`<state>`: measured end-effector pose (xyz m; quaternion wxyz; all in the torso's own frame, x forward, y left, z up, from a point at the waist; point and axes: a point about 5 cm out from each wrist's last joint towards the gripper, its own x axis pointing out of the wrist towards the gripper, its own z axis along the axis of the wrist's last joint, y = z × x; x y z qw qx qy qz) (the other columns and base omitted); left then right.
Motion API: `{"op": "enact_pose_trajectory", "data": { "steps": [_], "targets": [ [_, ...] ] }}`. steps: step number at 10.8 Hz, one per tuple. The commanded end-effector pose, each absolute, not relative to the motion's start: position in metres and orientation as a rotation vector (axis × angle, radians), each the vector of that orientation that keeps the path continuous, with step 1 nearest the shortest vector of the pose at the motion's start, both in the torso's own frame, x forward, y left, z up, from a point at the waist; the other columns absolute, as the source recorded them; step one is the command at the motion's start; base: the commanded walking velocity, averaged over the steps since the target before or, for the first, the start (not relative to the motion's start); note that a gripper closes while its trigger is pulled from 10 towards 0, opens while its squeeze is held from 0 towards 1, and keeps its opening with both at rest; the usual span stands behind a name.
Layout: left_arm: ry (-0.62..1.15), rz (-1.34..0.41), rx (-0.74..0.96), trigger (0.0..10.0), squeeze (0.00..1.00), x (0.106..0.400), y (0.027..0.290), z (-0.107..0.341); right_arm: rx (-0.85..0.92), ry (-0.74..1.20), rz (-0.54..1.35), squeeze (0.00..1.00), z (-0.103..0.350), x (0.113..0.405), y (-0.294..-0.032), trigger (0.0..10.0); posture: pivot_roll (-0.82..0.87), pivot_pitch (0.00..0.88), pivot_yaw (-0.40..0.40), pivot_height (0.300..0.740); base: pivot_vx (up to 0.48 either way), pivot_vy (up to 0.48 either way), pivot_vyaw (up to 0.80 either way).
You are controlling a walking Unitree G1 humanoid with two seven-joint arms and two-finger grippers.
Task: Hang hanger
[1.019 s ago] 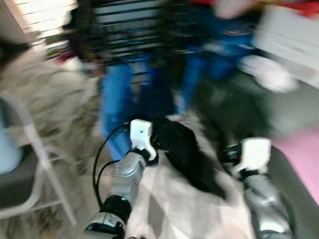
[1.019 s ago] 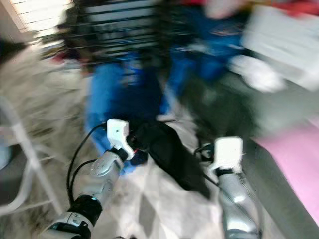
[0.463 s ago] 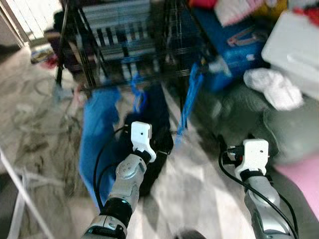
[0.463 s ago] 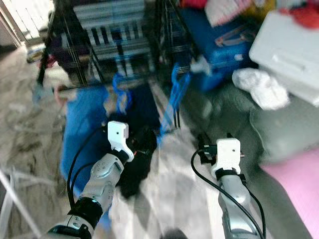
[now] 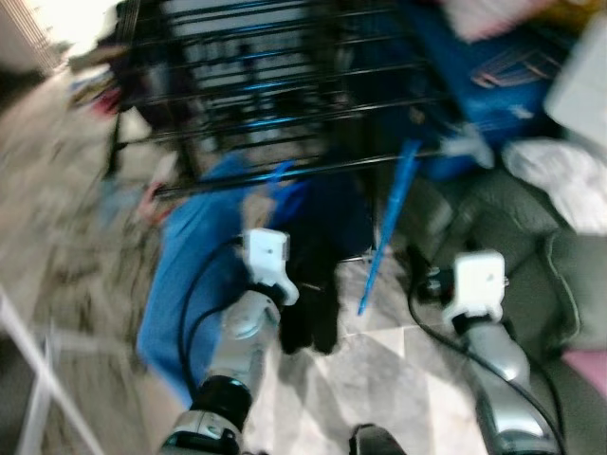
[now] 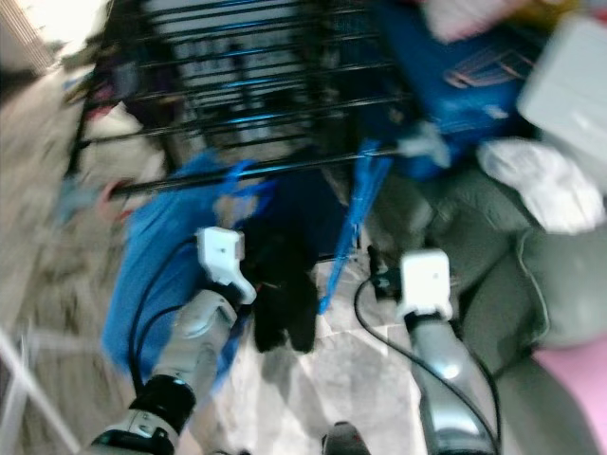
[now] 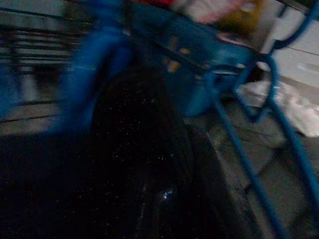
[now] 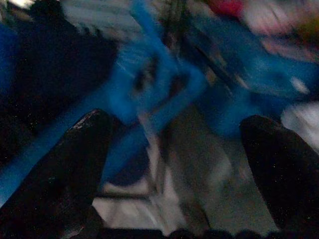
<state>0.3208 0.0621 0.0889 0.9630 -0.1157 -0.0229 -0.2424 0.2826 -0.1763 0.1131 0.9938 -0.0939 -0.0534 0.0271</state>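
Closer now, blue hanger [image 5: 387, 227] hangs between both end effectors.

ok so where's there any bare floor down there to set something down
The barest patch is the pale floor between the two arms, bordered by the dark garment, the blue hanger and the grey cushion. Another strip runs left of the blue cloth. Under the black rack and toward the blue bag it is crowded.

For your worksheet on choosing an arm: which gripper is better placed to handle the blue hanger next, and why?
Probably the right gripper: its fingers are spread with the blue hanger straight ahead. The left gripper is draped in dark cloth.
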Motion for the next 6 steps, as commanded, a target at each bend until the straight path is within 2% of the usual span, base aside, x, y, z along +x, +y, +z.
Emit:
{"op": "enact_pose_trajectory", "data": {
  "steps": [1, 4, 6],
  "targets": [
    [-0.059, -0.467, -0.216, 10.0, 0.00, 0.321, 0.073, 0.090, -0.197, -0.118, 0.098, 0.00, 0.115, 0.281, -0.164, 10.0, -0.25, 0.134, 0.063, 0.740, 0.000, 0.000, 0.00],
    [-0.054, -0.463, -0.210, 10.0, 0.00, 0.320, 0.075, 0.089, -0.172, -0.136, 0.124, 0.00, 0.123, 0.283, -0.154, 10.0, -0.24, 0.138, 0.064, 0.740, 0.000, 0.000, 0.00],
    [-0.046, -0.474, -0.205, 10.0, 0.00, 0.319, 0.074, 0.087, -0.141, -0.080, 0.122, 0.00, 0.116, 0.291, -0.150, 10.0, -0.24, 0.142, 0.070, 0.740, 0.000, 0.000, 0.00]
  ]
}}
